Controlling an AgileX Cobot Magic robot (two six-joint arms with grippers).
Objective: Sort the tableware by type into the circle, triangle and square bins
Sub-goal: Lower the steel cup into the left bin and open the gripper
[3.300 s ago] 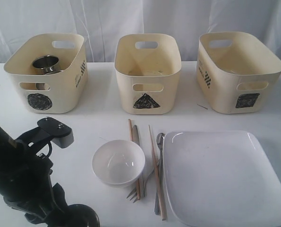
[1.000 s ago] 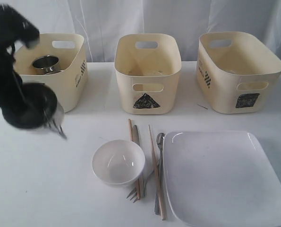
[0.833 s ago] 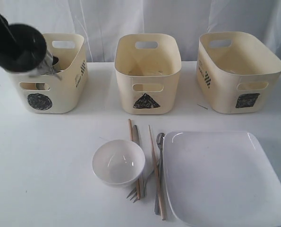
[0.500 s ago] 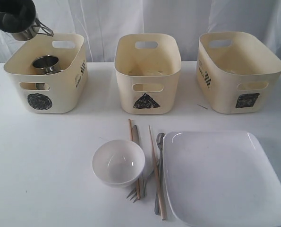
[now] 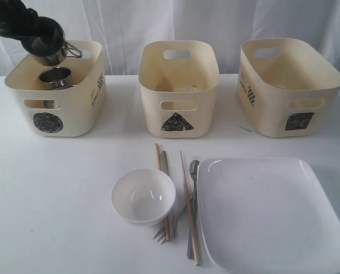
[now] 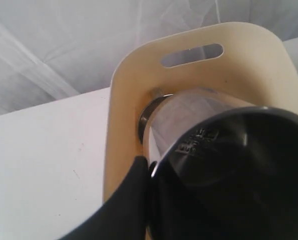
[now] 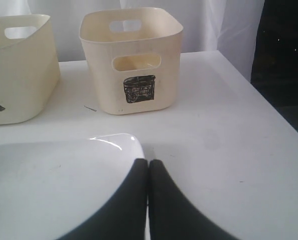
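Observation:
My left gripper (image 5: 42, 41) is shut on a shiny steel mug (image 5: 51, 55) and holds it tilted just above the open top of the circle bin (image 5: 78, 105). A second steel mug (image 5: 55, 77) stands inside that bin. In the left wrist view the held mug (image 6: 224, 165) fills the space beside one finger (image 6: 133, 200), over the bin's rim (image 6: 119, 125). The white bowl (image 5: 143, 196), chopsticks (image 5: 160, 171), knife (image 5: 164, 162), spoon (image 5: 194, 171), fork (image 5: 161, 233) and square plate (image 5: 267, 211) lie on the table. My right gripper (image 7: 147, 162) is shut and empty over the plate's corner (image 7: 53, 180).
The triangle bin (image 5: 152, 108) stands at the middle back and the square bin (image 5: 272, 108) at the right back; the latter also shows in the right wrist view (image 7: 138, 70). A white curtain hangs behind them. The table's right edge (image 7: 279, 115) is near the square bin.
My left arm has carried the mug from low at the near left up and back to the circle bin. In the last half second it came down and right, over the bin's mouth.

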